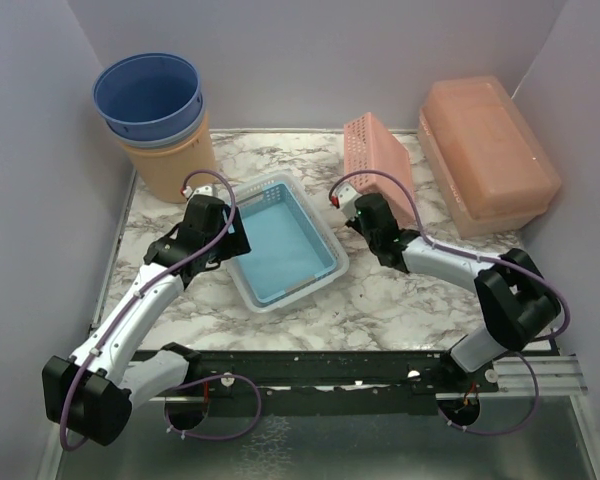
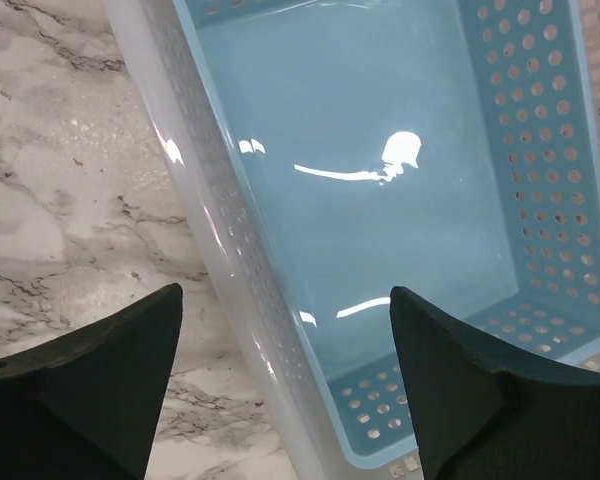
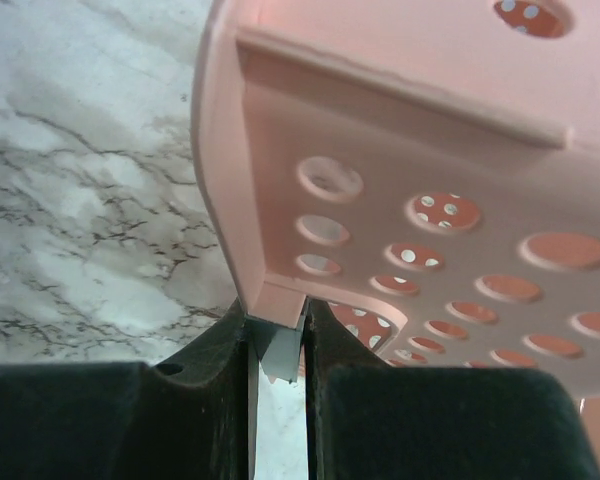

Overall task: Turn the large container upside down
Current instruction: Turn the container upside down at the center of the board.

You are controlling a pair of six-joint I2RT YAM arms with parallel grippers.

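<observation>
Starting with the box (image 1: 490,150): it lies flat at the far right corner of the bench (image 1: 380,310), close against the right wall, its long side running away from me. Neither hand touches it. From the top view I cannot tell which face is up.

Just left of it, with a gap between them, the pink basket (image 1: 366,155) stands tipped up on edge, its bottom facing the box. My right hand (image 1: 342,203) is at the basket's near lower corner. On the right wrist view the hand (image 3: 278,340) is nearly closed, both fingers pinching the thin rim of the pink basket (image 3: 430,200), with marble bench showing to the left.

Further left, near the middle of the bench, the blue basket (image 1: 280,240) sits nested inside a clear basket (image 1: 332,262), both upright and turned at an angle. My left hand (image 1: 230,228) hangs over their left side. On its wrist view the hand (image 2: 285,295) is spread wide and holds nothing; one finger is over the bench, the other over the blue basket (image 2: 380,150), with the wall of the clear basket (image 2: 210,200) between them.

At the far left corner a blue bucket (image 1: 148,92) is stacked in an orange bucket (image 1: 170,165).
</observation>
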